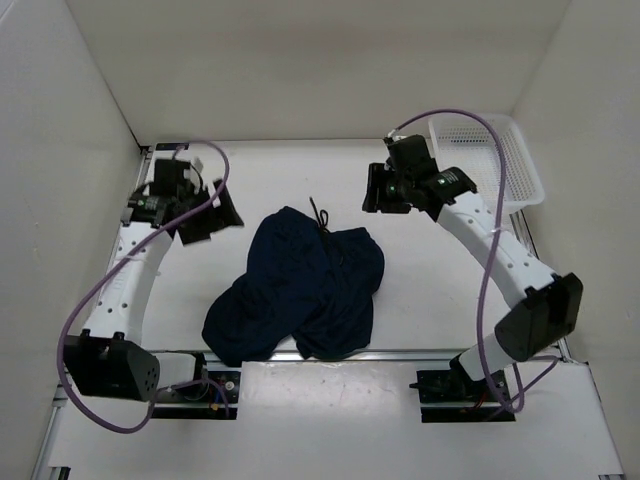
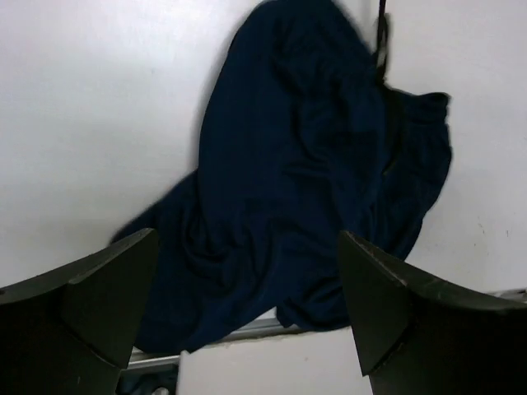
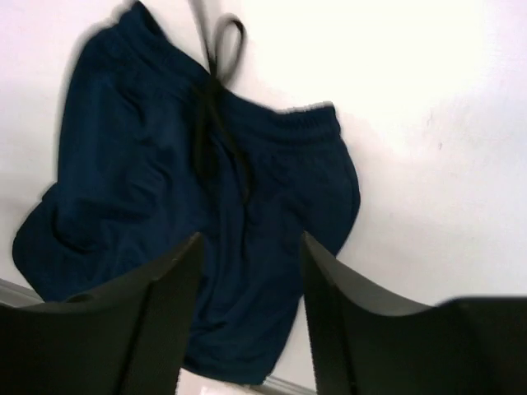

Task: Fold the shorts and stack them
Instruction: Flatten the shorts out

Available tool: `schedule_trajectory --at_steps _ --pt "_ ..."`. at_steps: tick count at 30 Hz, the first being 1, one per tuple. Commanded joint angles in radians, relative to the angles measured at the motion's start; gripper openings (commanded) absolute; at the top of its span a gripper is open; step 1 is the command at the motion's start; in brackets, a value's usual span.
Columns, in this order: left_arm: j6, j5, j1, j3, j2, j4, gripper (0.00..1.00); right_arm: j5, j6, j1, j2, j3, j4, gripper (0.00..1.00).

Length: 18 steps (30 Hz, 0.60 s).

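Observation:
The dark navy shorts lie crumpled in the middle of the table, legs reaching the near edge, with the thin drawstring at the far side. They also show in the left wrist view and the right wrist view. My left gripper is open and empty, raised to the left of the shorts. My right gripper is open and empty, raised to the right of the waistband.
A white plastic mesh basket stands at the far right corner. White walls enclose the table on three sides. A metal rail runs along the near edge by the arm bases.

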Motion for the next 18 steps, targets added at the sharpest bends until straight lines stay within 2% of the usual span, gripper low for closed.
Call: schedule_trajectory --at_steps 1,4,5,6,7,10,11,14,16,18 --pt "-0.154 0.002 0.025 -0.277 -0.110 0.012 1.00 0.044 -0.009 0.064 -0.070 0.016 0.064 0.52" --pt "-0.273 0.052 0.071 -0.477 -0.176 0.061 1.00 0.044 -0.054 0.144 0.047 0.092 0.013 0.55" --pt "-0.337 0.089 0.071 -0.581 -0.189 0.096 1.00 0.056 -0.054 0.158 0.085 0.120 -0.004 0.61" --pt "-0.361 0.112 0.071 -0.621 -0.199 0.118 1.00 0.056 -0.066 0.169 0.123 0.165 -0.016 0.76" --pt "-0.378 0.130 0.071 -0.652 -0.200 0.140 1.00 0.065 -0.066 0.169 0.195 0.184 -0.036 0.83" --pt "-0.399 0.109 0.071 -0.700 -0.174 0.166 1.00 0.055 -0.057 0.157 0.312 0.239 -0.054 0.91" --pt "-0.399 0.109 0.071 -0.700 -0.157 0.166 1.00 0.044 -0.057 0.157 0.338 0.250 -0.054 0.91" --pt "-0.390 0.120 0.071 -0.710 -0.086 0.212 1.00 0.148 -0.035 0.144 0.412 0.289 -0.109 0.92" --pt "-0.390 0.120 0.059 -0.710 -0.036 0.223 1.00 0.163 -0.012 0.086 0.402 0.214 -0.096 0.90" --pt "-0.372 0.131 0.033 -0.698 -0.002 0.259 0.96 0.122 -0.012 0.042 0.363 0.131 -0.033 0.89"
